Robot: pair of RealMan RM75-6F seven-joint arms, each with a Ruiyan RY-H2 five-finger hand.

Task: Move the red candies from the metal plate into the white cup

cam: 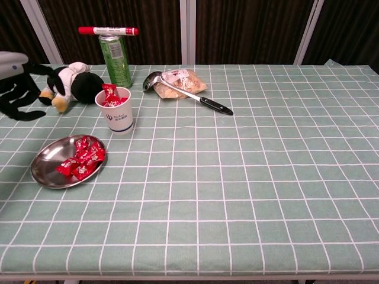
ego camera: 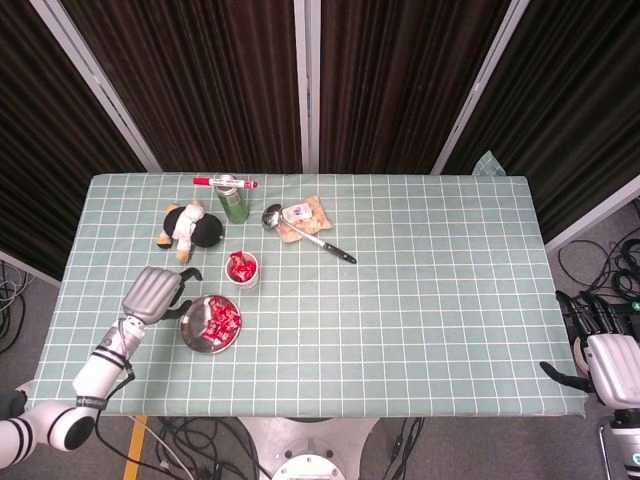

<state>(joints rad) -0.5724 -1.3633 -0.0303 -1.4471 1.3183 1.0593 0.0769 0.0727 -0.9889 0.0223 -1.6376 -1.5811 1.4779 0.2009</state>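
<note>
**Left hand empty beside the metal plate, candies split between plate and cup**

Left hand (ego camera: 157, 293) just left of the metal plate (ego camera: 190, 331), hovering, fingers spread sideways, nothing held. Same hand at the left edge in the chest view, dark fingers (cam: 18, 100) splayed above the bench (ego camera: 430, 300). Right hand (ego camera: 590, 340) well to the right of the plate, off the bench edge; open.

One metal plate, with a cluster of red candies (ego camera: 220, 320) piled on its right side; exact count unclear, roughly half a dozen. One white cup (ego camera: 242, 270) just behind the plate, upright, more red candies heaped to the rim, one poking above it.

Behind and left of the plate, one black-and-white plush toy (ego camera: 188, 227) lying on its side. Further back, one green can (ego camera: 233, 201) upright, with one red marker (ego camera: 224, 182) laid across its top. Behind and right of the plate, one snack packet (ego camera: 303, 217), with one ladle (ego camera: 305, 230) resting across it, bowl toward the can, black handle pointing away.
</note>
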